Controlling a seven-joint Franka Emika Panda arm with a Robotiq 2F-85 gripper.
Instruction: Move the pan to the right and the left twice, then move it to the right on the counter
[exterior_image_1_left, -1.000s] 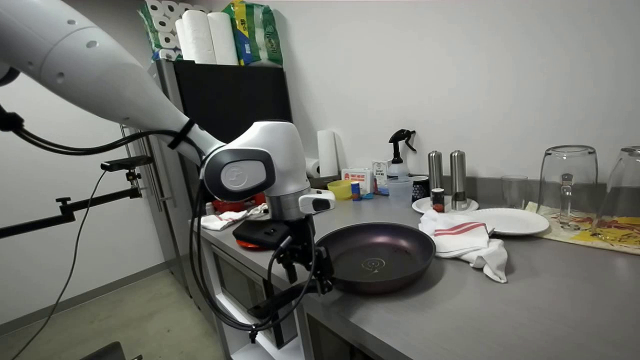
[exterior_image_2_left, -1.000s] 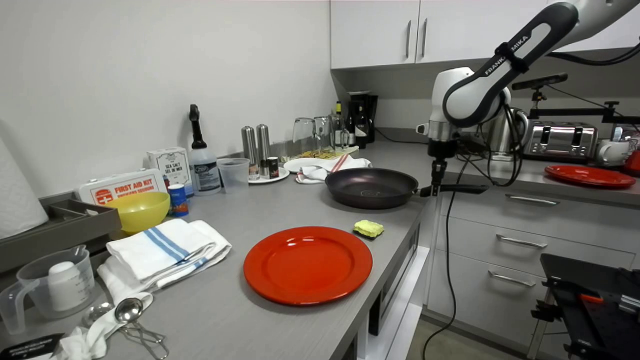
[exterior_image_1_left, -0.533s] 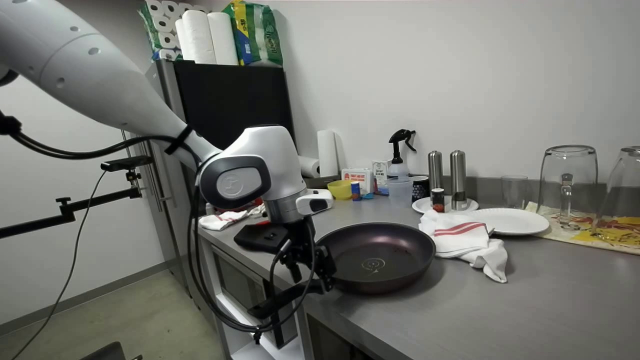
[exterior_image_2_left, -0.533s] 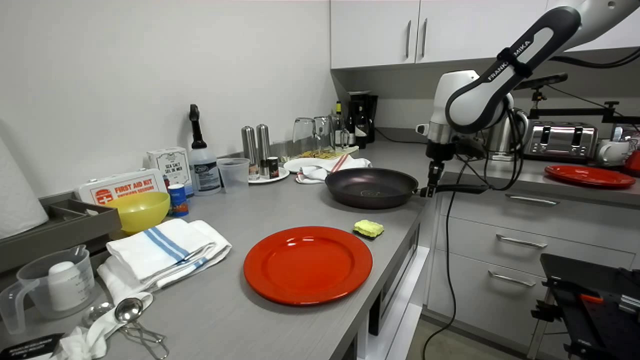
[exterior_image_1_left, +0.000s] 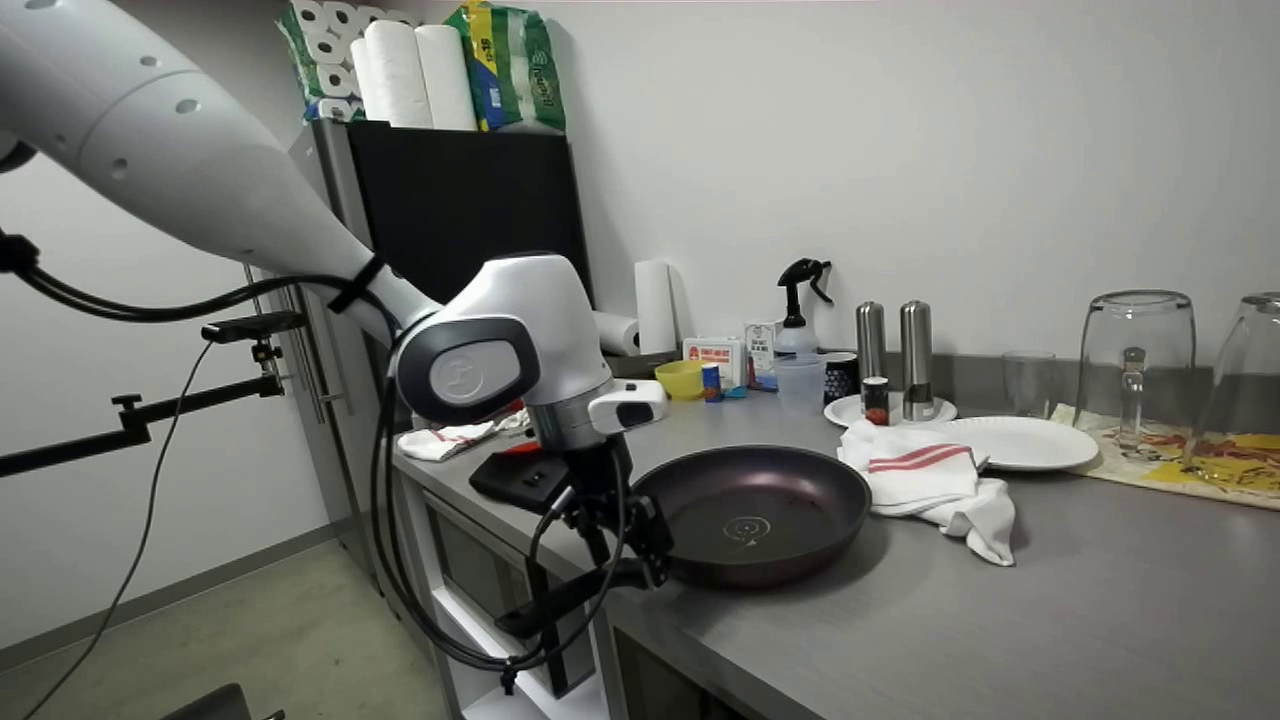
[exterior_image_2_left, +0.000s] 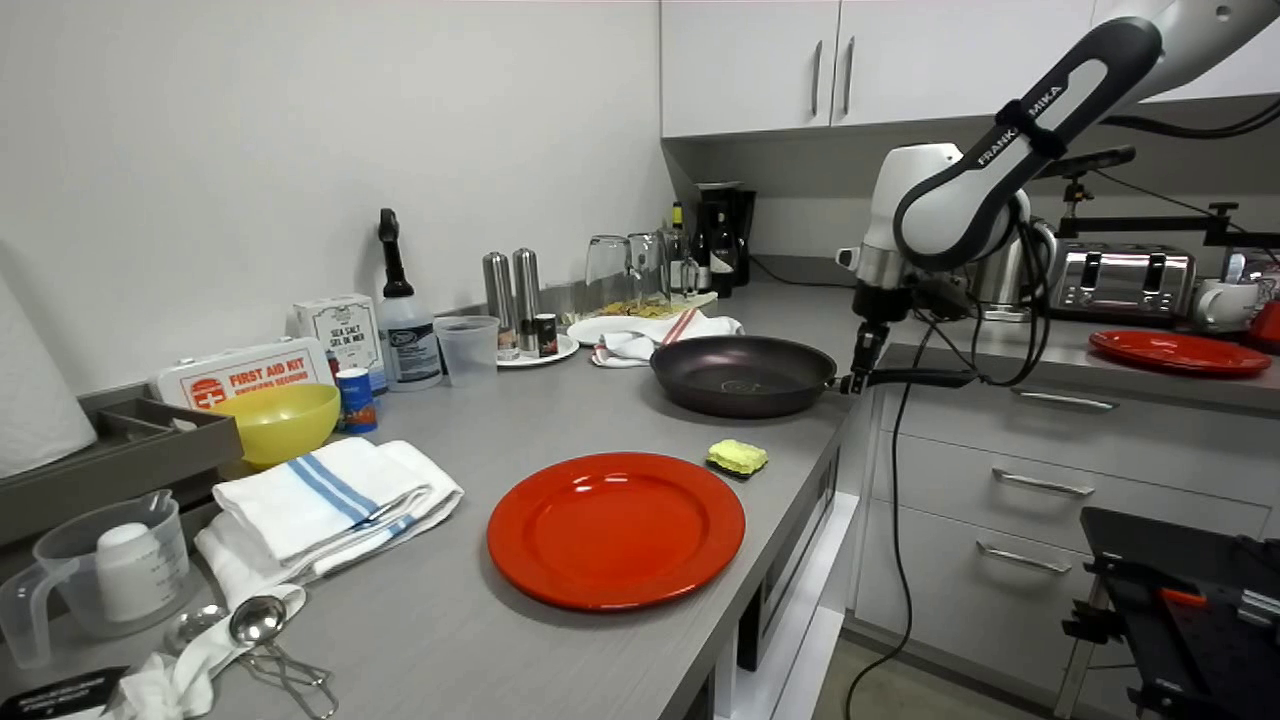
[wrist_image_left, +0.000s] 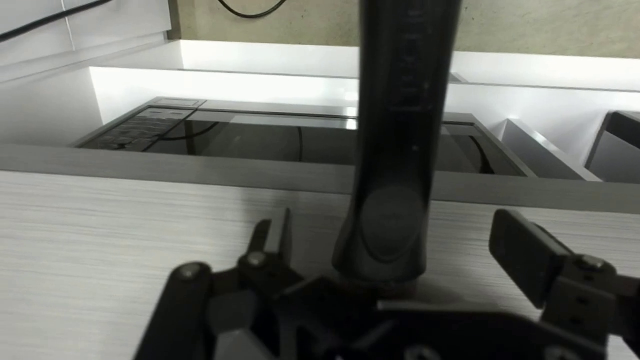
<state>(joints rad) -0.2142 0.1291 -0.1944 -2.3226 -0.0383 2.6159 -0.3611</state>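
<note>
The black pan (exterior_image_1_left: 760, 510) sits flat on the grey counter (exterior_image_1_left: 960, 620), near its front edge; it also shows in an exterior view (exterior_image_2_left: 745, 375). Its handle (exterior_image_1_left: 560, 605) sticks out past the front edge. In the wrist view the handle (wrist_image_left: 400, 150) runs up between my fingers. My gripper (wrist_image_left: 395, 235) is open around the handle's base, with a gap on both sides and a wider one on the right. In both exterior views the gripper (exterior_image_1_left: 652, 565) is close to the pan's rim, tilted. The pan's bowl is out of the wrist view.
A white towel with red stripes (exterior_image_1_left: 920, 470) lies just behind the pan. A white plate (exterior_image_1_left: 1020, 442) and upturned glass mugs (exterior_image_1_left: 1135, 370) stand beyond. A yellow sponge (exterior_image_2_left: 738, 457) and a large red plate (exterior_image_2_left: 615, 530) lie on the counter on the pan's near side.
My gripper has tilted and its fingertips have shifted slightly along the handle toward the pan's rim, mostly in the first half second. The wrist has dropped slightly. The pan has not moved.
</note>
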